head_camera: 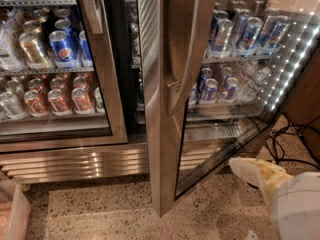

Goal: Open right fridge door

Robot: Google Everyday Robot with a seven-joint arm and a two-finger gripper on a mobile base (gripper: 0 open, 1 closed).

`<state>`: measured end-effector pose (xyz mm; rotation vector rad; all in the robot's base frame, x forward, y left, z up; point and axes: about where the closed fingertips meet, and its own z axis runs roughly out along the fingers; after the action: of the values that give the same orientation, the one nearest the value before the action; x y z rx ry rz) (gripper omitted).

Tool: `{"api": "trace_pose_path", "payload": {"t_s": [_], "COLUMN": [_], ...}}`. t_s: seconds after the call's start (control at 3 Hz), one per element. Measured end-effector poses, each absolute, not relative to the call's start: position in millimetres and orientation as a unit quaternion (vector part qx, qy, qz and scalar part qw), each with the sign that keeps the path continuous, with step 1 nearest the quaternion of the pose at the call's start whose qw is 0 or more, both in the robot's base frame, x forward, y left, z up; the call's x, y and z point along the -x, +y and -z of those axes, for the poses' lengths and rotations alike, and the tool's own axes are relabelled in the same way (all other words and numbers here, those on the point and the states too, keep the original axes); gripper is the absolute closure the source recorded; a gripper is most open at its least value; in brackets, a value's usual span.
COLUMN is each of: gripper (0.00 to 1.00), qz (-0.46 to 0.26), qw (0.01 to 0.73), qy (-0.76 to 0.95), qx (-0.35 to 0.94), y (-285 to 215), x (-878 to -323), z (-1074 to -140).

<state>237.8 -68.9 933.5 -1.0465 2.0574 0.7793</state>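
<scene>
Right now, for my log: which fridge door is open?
The right fridge door, swung outward; the left door is shut; the gripper hangs low right, off it.

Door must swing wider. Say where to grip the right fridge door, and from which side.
Grip the vertical handle mid-length, from the right: the right fridge door stands ajar, handle face rightward, bar standing off the frame. The end effector sits low right.

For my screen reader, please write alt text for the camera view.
The right fridge door stands open, its steel edge and handle facing the camera. The gripper sits low at lower right, near the door's bottom edge, above the speckled floor.
</scene>
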Motion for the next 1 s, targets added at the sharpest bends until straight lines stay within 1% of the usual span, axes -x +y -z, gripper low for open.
{"api": "trace_pose_path", "payload": {"t_s": [0.33, 0.67, 1.0], "gripper": [0.0, 0.0, 0.0], "qz": [-0.291, -0.279, -0.297], "qw": [0.344, 0.288, 0.199], "qy": [0.793, 0.838, 0.879], "qx": [0.41, 0.37, 0.315], "y": [-68, -89, -107], "x": [-236, -181, -102], "z": [-938, -907, -861]}}
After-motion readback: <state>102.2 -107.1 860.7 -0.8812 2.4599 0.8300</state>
